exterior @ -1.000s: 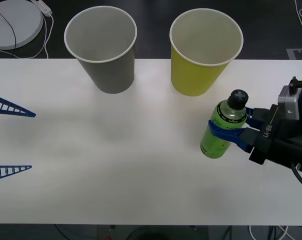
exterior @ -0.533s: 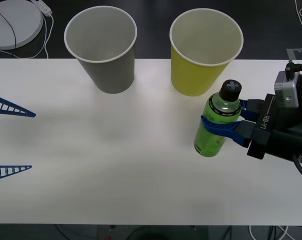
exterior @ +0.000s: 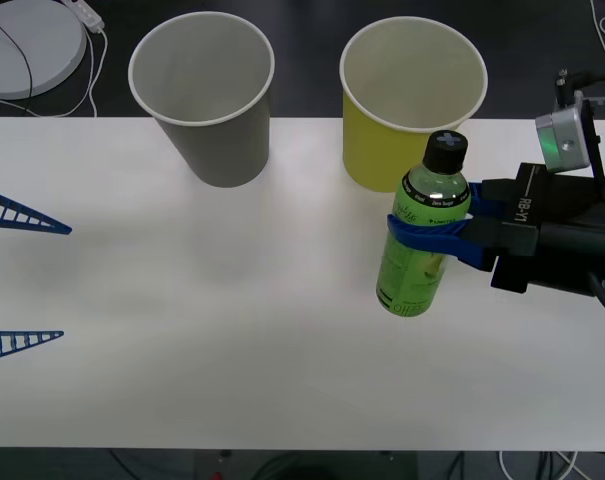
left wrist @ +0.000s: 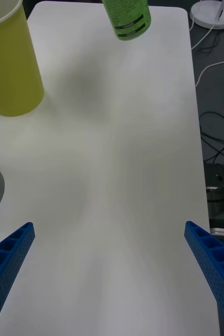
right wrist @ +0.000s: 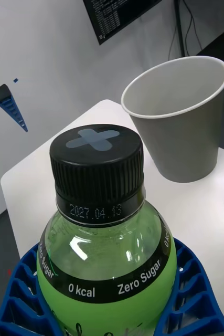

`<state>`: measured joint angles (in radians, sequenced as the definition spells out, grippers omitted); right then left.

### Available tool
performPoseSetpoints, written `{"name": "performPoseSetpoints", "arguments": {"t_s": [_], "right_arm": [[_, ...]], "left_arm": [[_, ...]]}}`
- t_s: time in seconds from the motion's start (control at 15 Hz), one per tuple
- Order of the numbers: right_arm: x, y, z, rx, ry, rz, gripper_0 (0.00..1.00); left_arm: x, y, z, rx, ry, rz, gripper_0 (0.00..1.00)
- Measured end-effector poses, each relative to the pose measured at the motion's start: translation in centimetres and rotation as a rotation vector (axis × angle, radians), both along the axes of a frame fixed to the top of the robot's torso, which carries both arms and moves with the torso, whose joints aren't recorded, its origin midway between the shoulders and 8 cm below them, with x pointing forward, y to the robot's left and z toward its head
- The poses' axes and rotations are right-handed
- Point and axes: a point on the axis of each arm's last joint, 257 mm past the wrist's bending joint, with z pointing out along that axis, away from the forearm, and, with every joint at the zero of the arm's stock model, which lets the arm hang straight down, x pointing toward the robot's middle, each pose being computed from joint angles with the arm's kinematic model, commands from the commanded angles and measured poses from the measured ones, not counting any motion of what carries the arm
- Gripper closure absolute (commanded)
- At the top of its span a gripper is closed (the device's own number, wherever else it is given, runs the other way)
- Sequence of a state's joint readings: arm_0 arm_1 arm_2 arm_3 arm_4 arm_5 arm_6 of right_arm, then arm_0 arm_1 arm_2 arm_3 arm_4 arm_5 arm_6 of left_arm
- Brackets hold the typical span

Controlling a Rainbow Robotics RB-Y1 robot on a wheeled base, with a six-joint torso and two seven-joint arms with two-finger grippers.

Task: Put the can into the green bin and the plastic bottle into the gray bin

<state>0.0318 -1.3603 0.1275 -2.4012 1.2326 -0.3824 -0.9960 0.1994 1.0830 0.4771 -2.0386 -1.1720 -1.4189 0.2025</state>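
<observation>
My right gripper (exterior: 434,233) is shut on the plastic bottle (exterior: 420,240), a bright green one with a black cap (right wrist: 97,157), gripping it below the neck. The bottle hangs upright above the white table (exterior: 232,330), just in front of the green bin (exterior: 412,100). Its base (left wrist: 126,18) is off the tabletop. The gray bin (exterior: 204,100) stands upright to the left of the green one, and it is also seen beyond the bottle (right wrist: 180,121). My left gripper (exterior: 27,280) is open at the table's left edge. The can is out of view.
A white round disc (exterior: 27,40) with a cable lies behind the table at the far left. Cables (left wrist: 216,142) run on the floor past the table's edge. Both bins stand near the table's far edge.
My right gripper has carried the bottle up and to the left, from beside the green bin to in front of it. The left arm has not moved.
</observation>
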Motion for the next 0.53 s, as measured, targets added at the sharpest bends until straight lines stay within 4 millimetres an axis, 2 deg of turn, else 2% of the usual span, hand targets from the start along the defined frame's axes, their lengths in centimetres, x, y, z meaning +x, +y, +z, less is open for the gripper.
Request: {"name": "performPoseSetpoints", "arguments": {"t_s": [0.53], "right_arm": [[1.8, 1.6, 2.8, -0.127, -0.091, 0.021, 1.00]], "left_arm": [[0.0, 0.0, 0.0, 0.000, 0.000, 0.000, 0.00]]}}
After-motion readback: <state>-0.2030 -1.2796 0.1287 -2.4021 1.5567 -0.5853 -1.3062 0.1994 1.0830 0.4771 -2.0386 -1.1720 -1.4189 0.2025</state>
